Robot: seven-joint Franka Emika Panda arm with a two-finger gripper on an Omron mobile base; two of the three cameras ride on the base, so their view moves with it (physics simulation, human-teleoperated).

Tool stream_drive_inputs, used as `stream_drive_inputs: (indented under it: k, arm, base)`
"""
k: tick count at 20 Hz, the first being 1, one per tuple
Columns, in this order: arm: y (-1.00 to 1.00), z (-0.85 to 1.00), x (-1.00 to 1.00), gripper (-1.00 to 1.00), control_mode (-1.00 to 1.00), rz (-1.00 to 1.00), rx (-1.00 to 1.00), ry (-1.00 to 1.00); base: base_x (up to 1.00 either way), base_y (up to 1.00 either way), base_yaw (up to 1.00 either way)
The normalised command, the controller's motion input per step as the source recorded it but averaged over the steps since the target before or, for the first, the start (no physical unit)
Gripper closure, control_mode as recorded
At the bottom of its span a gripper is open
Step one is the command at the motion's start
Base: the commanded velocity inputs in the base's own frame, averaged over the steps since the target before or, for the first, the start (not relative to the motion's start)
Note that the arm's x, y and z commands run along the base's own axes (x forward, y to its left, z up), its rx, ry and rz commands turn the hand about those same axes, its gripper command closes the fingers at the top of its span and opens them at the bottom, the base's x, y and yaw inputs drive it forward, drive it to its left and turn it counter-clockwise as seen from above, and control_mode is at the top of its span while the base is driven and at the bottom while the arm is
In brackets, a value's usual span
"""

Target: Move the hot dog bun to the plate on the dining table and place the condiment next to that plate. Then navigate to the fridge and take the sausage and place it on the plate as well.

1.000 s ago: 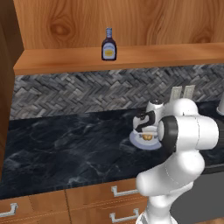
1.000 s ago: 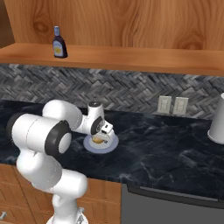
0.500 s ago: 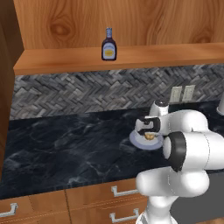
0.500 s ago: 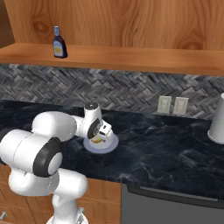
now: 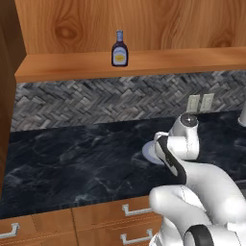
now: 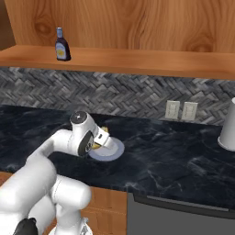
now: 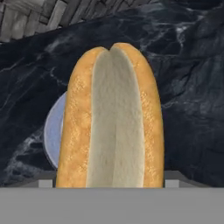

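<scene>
Looking along the pincer (image 7: 110,186), we see the hot dog bun (image 7: 111,118) between its tips: an oblong, golden-tan roll with a grainy crust and a pale, soft split down its length. Its near end sits between the two small grey tips, whose jaws stand on either side of it; we cannot tell whether they press the crust. Just beneath and behind the bun lies a small round bluish-grey plate (image 7: 54,131), smooth and flat, resting on the worktop (image 6: 183,151), black marble with white veins. Beyond the pincer a herringbone stone backsplash (image 6: 137,96) runs along the wall, bearing two pale wall outlets (image 6: 180,110). Above it, a warm wooden shelf (image 5: 144,62) carries a broad dark navy-purple bottle (image 5: 119,49) with a yellow label, well apart from the pincer. Wooden drawers (image 5: 96,218) with metal handles sit below the worktop.
</scene>
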Motion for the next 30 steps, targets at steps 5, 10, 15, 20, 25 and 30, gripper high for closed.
stream_drive_inputs:
  k: [5, 10, 15, 20, 25, 30]
  arm:
    - [0.00, 0.95, -0.35, 1.00, -1.00, -0.05, 0.00, -0.07]
    - [0.05, 0.80, -0.47, 1.00, -1.00, -0.02, 0.00, 0.00]
    - [0.08, 0.82, -0.35, 1.00, -1.00, 0.00, 0.00, 0.00]
    - [0.22, 0.57, -0.34, 1.00, -1.00, -0.02, 0.00, 0.05]
    - [0.09, 0.54, -0.51, 1.00, -1.00, -0.06, 0.00, 0.08]
    - [0.00, 0.26, -0.69, 1.00, -1.00, -0.09, 0.00, -0.05]
  base:
    - [0.00, 0.00, 0.00]
    - [0.00, 0.00, 0.00]
    - [0.00, 0.00, 0.00]
    - [0.00, 0.00, 0.00]
    - [0.00, 0.00, 0.00]
    - [0.00, 0.00, 0.00]
